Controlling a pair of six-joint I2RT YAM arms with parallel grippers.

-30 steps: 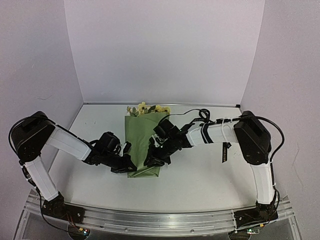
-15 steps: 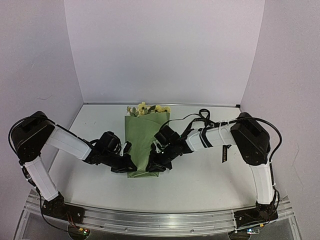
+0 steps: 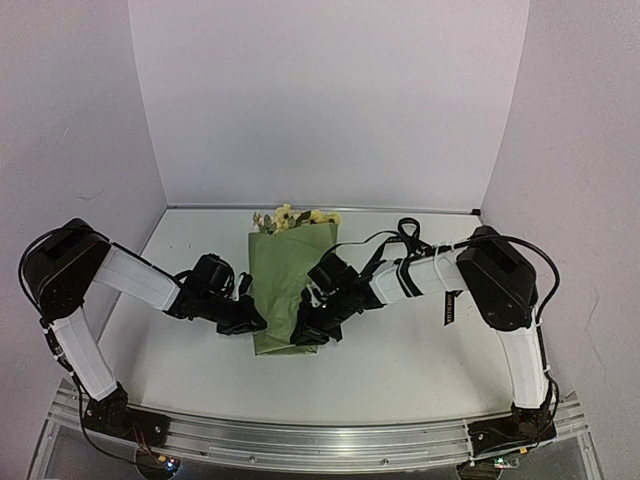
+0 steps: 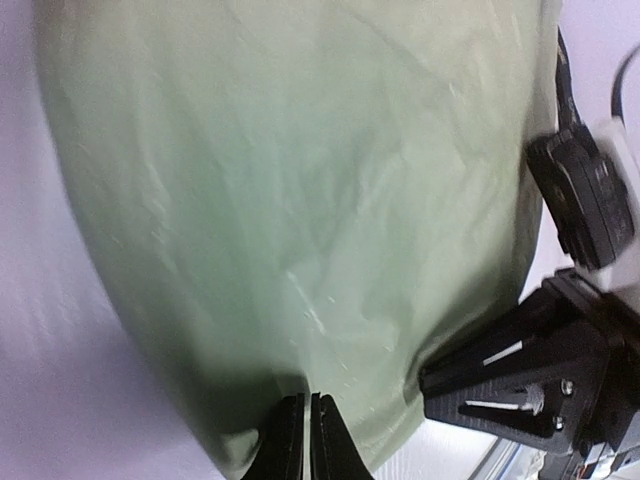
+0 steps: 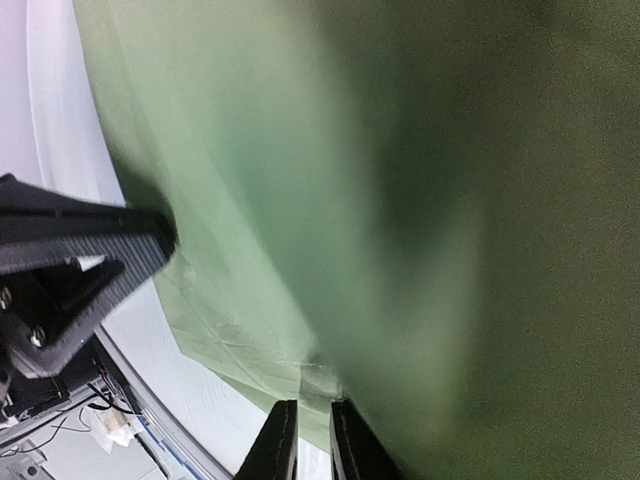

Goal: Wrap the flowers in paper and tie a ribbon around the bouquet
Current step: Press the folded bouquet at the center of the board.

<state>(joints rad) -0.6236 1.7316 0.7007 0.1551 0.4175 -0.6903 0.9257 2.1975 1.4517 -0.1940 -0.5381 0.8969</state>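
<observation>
We see 2 arms, the left arm (image 3: 135,282) and the right arm (image 3: 425,272). On each, white sleeves cover the links and bulky black housings cap the joints, the biggest one farthest back from the hand. Past it, 1 more white link ends in a small black base (image 3: 105,408). A thin black cable (image 3: 553,272) arcs around the right arm's big housing. The left gripper (image 4: 305,398) and the right gripper (image 5: 312,405) are matt black, each with 2 slim tapering fingers. Behind the right gripper's fingers we see a black wedge with silver pins and a screw (image 4: 567,385). The left gripper's side is ribbed.
</observation>
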